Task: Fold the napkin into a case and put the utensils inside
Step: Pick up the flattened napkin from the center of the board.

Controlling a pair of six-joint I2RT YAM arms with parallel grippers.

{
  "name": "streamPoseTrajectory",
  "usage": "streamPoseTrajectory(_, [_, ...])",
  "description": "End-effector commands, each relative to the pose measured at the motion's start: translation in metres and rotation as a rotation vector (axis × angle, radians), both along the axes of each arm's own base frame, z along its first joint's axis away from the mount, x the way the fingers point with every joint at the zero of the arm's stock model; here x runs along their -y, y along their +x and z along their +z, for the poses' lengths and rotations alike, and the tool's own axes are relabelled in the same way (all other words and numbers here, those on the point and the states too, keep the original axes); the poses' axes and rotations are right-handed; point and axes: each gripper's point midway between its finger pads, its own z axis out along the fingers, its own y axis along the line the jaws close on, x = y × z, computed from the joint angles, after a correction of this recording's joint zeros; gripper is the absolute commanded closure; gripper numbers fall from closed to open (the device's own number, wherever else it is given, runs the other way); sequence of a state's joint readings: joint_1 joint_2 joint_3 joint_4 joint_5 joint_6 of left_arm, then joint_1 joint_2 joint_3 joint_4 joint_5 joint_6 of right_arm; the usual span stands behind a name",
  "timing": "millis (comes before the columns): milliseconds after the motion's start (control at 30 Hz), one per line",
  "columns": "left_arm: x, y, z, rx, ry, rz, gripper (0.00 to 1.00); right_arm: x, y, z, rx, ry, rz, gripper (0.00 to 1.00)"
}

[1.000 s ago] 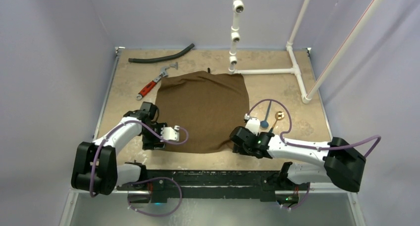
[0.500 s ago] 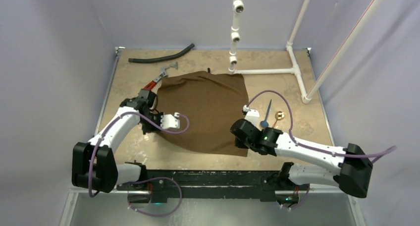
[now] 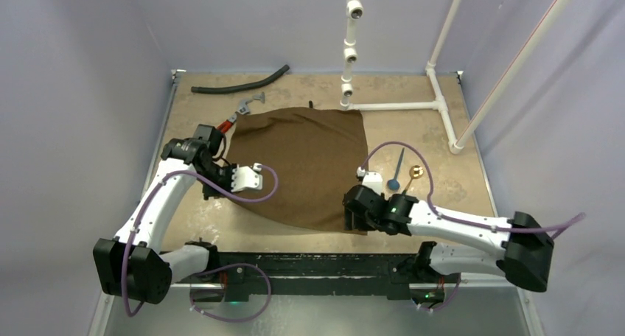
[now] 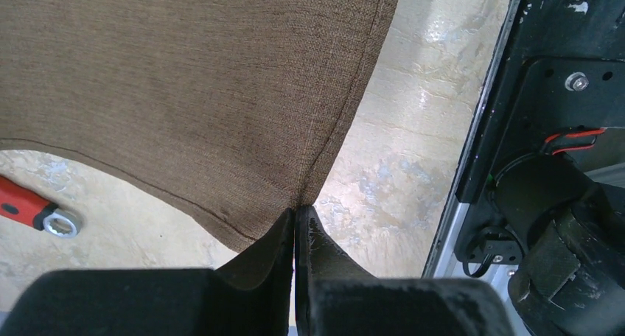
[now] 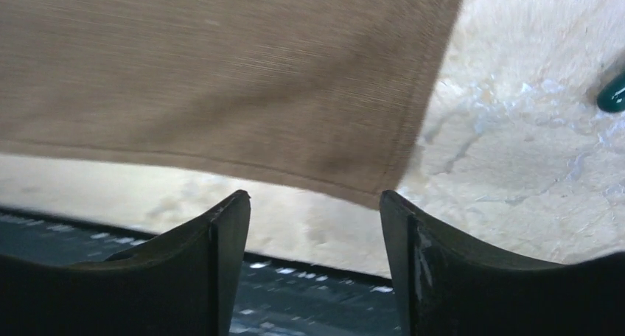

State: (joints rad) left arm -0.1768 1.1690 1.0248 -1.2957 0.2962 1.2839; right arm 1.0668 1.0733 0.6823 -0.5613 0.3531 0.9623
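**Left corner pinched, right jaws open**

Your left gripper [image 4: 296,211] is closed tight on the near left corner of the napkin [image 3: 306,163]. The napkin lies spread open and unfolded on the table [image 3: 442,141]. Your right gripper [image 5: 315,196] stands wide apart and holds nothing, and the napkin's near right corner lies just ahead of its fingertips. The blue-bowled spoon [image 3: 395,183] and a gold-headed piece [image 3: 416,172] lie on the table just right of the napkin, outside it.

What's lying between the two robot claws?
The dark-brown square cloth napkin, stretching from the shut left gripper to the open right gripper, in the top view.
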Motion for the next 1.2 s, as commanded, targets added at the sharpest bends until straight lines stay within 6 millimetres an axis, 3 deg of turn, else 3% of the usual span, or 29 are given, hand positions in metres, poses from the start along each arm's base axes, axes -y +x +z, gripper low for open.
streamPoseTrajectory(0, [0.002,-0.005,0.008,0.005,-0.021,-0.013,1.00,0.008,-0.002,-0.039,-0.032,-0.032,-0.085,0.30])
streamPoseTrajectory(133, [0.002,-0.005,0.007,0.000,-0.021,-0.011,1.00,0.017,-0.002,-0.055,-0.036,-0.035,-0.172,0.30])
streamPoseTrajectory(233, [0.001,-0.004,0.005,0.001,-0.018,-0.009,1.00,0.013,0.000,-0.061,-0.034,-0.019,-0.178,0.32])
streamPoseTrajectory(333, [0.002,-0.003,0.002,0.003,-0.019,-0.007,1.00,0.011,-0.001,-0.072,-0.044,-0.016,-0.185,0.40])
streamPoseTrajectory(400, [0.002,-0.002,0.001,0.000,-0.018,-0.005,1.00,0.011,-0.003,-0.078,-0.058,-0.014,-0.190,0.53])
streamPoseTrajectory(500, [0.001,-0.001,0.002,0.005,-0.014,-0.003,1.00,0.016,-0.008,-0.077,-0.071,-0.007,-0.195,0.87])
streamPoseTrajectory(533, [0.001,-0.001,0.002,0.010,-0.015,-0.003,1.00,0.016,-0.009,-0.073,-0.065,0.002,-0.181,0.98])
streamPoseTrajectory(567, [0.001,0.000,0.004,0.018,-0.016,-0.003,1.00,0.015,-0.008,-0.063,-0.053,0.021,-0.184,1.00])
streamPoseTrajectory(833, [0.005,-0.009,0.035,0.007,-0.045,-0.017,1.00,0.025,-0.012,0.017,-0.005,0.042,-0.109,1.00])
streamPoseTrajectory(1167, [-0.012,-0.018,0.061,0.166,0.011,0.046,1.00,0.020,-0.042,0.074,-0.053,0.094,0.014,1.00])
